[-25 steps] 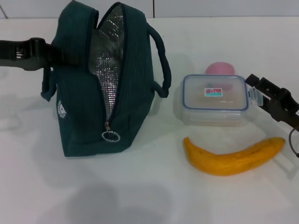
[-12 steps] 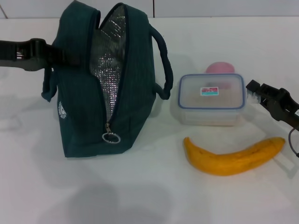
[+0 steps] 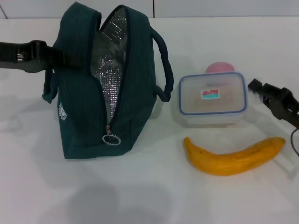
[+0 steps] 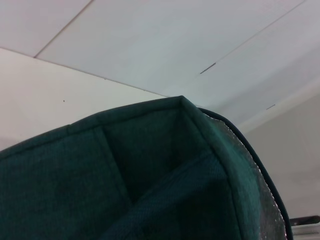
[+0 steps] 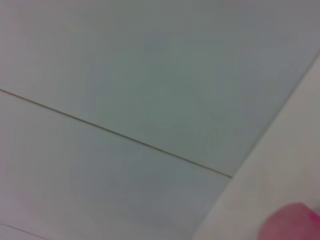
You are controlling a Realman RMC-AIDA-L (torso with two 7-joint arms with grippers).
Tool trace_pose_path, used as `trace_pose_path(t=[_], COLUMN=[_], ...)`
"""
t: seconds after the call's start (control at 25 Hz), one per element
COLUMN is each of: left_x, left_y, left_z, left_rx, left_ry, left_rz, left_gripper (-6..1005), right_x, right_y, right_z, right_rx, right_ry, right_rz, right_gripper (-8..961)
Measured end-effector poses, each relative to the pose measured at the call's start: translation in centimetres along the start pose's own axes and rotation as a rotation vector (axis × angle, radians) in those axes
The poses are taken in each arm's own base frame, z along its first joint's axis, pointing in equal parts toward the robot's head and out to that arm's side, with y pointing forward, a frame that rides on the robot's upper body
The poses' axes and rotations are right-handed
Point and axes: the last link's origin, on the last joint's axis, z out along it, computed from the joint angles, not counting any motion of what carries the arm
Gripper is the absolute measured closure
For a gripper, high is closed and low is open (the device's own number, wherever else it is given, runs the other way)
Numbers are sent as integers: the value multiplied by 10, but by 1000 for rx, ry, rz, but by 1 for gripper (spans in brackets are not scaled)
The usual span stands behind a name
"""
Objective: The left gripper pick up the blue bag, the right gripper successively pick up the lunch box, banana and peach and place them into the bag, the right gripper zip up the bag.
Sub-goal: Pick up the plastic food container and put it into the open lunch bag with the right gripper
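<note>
The blue bag [image 3: 100, 88] stands upright at the left of the table, its zipper open and the silver lining showing; its fabric [image 4: 150, 190] fills the lower part of the left wrist view. My left gripper [image 3: 55, 58] reaches in from the left and is shut on the bag's upper left side by the handle. The lunch box [image 3: 212, 99] lies flat to the right of the bag. My right gripper [image 3: 258, 87] is shut on the box's right edge. The peach [image 3: 219, 68] peeks out behind the box and shows as the peach [image 5: 295, 222] in the right wrist view. The banana [image 3: 233, 156] lies in front of the box.
The white table [image 3: 149, 196] stretches bare in front of the bag and banana. A tiled wall [image 3: 224, 8] runs along the back edge. The bag's ring zipper pull [image 3: 111, 139] hangs low on its front face.
The lunch box, pushed and tilted by the right gripper a second ago, is now held at its right edge. The right gripper has closed on its edge. The bag shifted slightly.
</note>
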Motion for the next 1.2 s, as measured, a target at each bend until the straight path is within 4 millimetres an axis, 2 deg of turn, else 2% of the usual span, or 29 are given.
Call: trace_pose_path(t=[0.68, 0.8, 0.96, 1.2], left_x=[3, 4, 6, 5], left_y=[1, 6, 10, 13], left_z=[0, 3, 6, 17], left_rx=[-2, -27, -47, -73], left_ry=[-1, -10, -13, -26], left_rz=[0, 9, 6, 0], left_gripper=[971, 971, 972, 972], right_x=[-43, -54, -67, -73], right_y=[45, 59, 81, 112], right_z=[-14, -13, -4, 28], right_rx=[-314, -394, -515, -642], right_ry=[-188, -198, -195, -126], right_rz=[2, 11, 14, 31], right_gripper=[841, 838, 834, 827])
